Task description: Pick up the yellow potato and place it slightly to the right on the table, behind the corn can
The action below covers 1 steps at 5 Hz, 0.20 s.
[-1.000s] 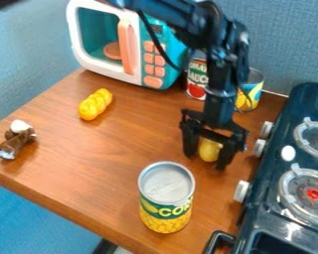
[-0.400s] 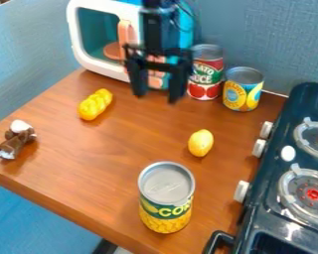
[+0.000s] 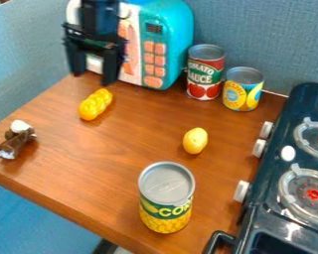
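A toy microwave (image 3: 169, 47) stands at the back of a wooden tabletop (image 3: 125, 158), and the black arm (image 3: 99, 14) hangs in front of its left part, as seen here. The gripper (image 3: 91, 79) points down with its two fingers spread and nothing pinched between them. Nearest to it on the tabletop is a yellow toy (image 3: 95, 104), lumpy like a row of beads, lying just in front of the microwave. Whether the gripper touches the microwave cannot be told.

A good grasp of the yellow toy calls for the open fingers to be centred over its middle bump, one on each side, then lowered close to the wood before they close. The spread of the fingers already runs roughly across the toy, which suits it. Some room from the microwave's front helps, and a light, even squeeze should keep the rounded bumps from rolling or slipping out.

The yellow toy lies flat. Its long axis slants, one end aimed at the microwave, the other away from it and a little left, so it sits roughly crosswise to the microwave's front.

A red can (image 3: 204, 74) is beside the microwave's right side, with a blue can (image 3: 242, 90) farther right. A lemon (image 3: 196, 141) and a green can (image 3: 166, 198) stand well forward of the microwave, a brown toy (image 3: 14, 141) forward and left, a stove (image 3: 271, 191) forward and right.
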Available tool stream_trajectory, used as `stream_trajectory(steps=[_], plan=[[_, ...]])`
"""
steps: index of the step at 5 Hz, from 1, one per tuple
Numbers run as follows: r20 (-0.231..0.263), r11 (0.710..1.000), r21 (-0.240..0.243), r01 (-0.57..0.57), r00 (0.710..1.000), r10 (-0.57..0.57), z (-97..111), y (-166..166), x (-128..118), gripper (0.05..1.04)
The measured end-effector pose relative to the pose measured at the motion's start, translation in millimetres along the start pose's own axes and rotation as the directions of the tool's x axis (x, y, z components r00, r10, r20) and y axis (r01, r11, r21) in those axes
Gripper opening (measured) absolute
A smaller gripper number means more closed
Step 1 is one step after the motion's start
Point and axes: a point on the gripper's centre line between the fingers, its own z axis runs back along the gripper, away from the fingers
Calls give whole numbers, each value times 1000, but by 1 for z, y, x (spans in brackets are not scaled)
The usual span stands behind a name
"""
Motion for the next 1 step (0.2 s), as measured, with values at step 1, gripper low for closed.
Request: stream_trajectory(steps=[1], plan=[[1, 999, 37, -17, 1000, 17, 0, 25, -1, 997]])
